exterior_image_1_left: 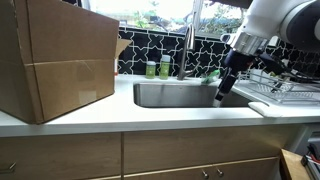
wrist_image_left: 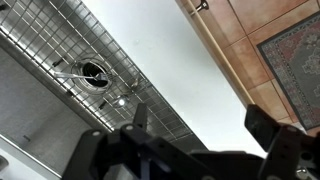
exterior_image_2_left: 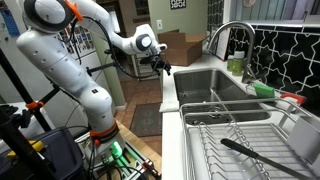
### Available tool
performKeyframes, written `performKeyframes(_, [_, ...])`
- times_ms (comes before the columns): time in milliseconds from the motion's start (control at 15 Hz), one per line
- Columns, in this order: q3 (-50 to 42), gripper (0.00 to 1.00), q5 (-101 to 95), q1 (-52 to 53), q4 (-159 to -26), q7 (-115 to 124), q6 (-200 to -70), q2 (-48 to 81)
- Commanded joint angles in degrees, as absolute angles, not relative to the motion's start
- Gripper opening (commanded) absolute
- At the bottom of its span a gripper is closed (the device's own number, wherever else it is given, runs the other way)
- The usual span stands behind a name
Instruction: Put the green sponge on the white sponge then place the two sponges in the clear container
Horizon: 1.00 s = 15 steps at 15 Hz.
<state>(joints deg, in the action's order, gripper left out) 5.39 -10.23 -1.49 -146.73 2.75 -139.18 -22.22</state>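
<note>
hand (exterior_image_1_left: 222, 97) released, empty, hanging over worktop in front of sink (exterior_image_1_left: 170, 96). green sponge (exterior_image_1_left: 212, 73) at its 11 o'clock on worktop (exterior_image_1_left: 120, 112), long axis along sink edge.

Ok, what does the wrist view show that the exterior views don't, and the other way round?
Clearer in the wrist view: the drain and the wire grid around it. Only the exterior views: the cardboard box, the faucet, two green bottles and the dish rack. Both: the sink, the white counter and the open hand.
</note>
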Motion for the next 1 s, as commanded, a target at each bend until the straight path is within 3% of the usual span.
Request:
performKeyframes(0, [1.2, 1.00, -9.7, -4.9, -145.2, 5.5, -140.6, -22.2])
performKeyframes(467, [-10.1, 1.00, -9.2, -15.8, -140.3, 6.8, -144.3, -19.7])
performKeyframes(933, [-7.9, 1.00, -12.1, -15.5, -140.8, 5.4, -142.1, -21.0])
